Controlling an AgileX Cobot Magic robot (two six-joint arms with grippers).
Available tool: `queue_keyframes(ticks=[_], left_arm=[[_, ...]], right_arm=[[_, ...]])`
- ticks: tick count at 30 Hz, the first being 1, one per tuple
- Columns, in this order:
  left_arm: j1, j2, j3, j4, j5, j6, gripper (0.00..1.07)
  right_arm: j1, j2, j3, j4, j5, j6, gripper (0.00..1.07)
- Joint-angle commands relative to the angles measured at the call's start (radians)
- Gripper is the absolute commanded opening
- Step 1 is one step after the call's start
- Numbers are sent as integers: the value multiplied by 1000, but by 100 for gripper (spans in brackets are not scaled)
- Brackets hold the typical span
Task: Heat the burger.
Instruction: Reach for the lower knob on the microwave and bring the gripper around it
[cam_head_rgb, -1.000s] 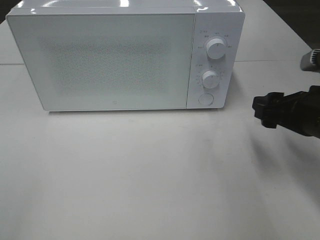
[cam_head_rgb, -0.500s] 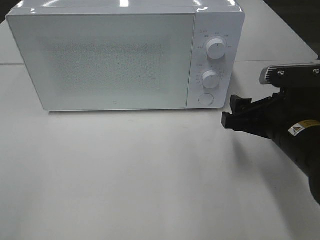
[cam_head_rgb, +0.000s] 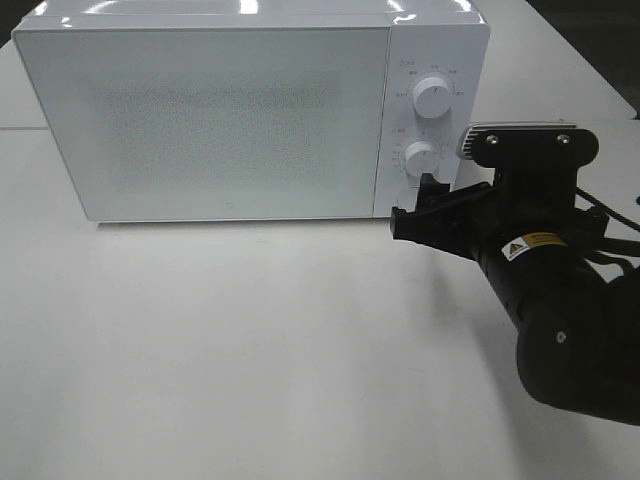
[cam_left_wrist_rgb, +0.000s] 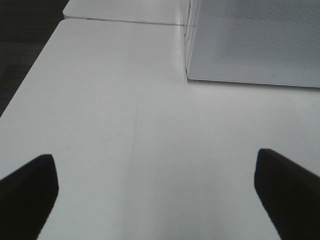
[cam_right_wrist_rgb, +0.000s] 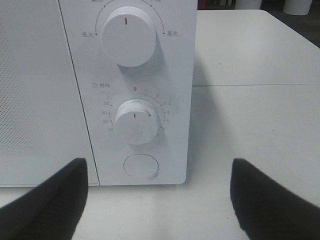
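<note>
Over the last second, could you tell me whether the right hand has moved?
Yes. The right hand moved left, from the frame's edge to the control panel of the microwave.

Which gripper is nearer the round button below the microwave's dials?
Right. The right gripper sits open just in front of the round button; the left gripper hangs over the table off the microwave, near its left front corner.

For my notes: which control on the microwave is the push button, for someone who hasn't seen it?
Find the big white microwave and look at the narrow control strip right of its door. The upper knob and lower knob sit stacked there, and the button lies below both, at the strip's bottom. Unlike them, it is flat, with no red line or scale.
</note>
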Motion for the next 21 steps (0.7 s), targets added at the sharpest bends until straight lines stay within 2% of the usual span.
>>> queue_keyframes(ticks=[1, 9, 21], left_arm=[[4, -24, 4, 3, -6, 6, 100], [4, -24, 4, 3, -6, 6, 100], [4, -24, 4, 3, -6, 6, 100]], right_arm=[[2, 27, -25, -25, -49, -15, 75], [-7, 126, -133, -40, -50, -30, 75], [-129, 220, -271, -134, 1, -30, 75]])
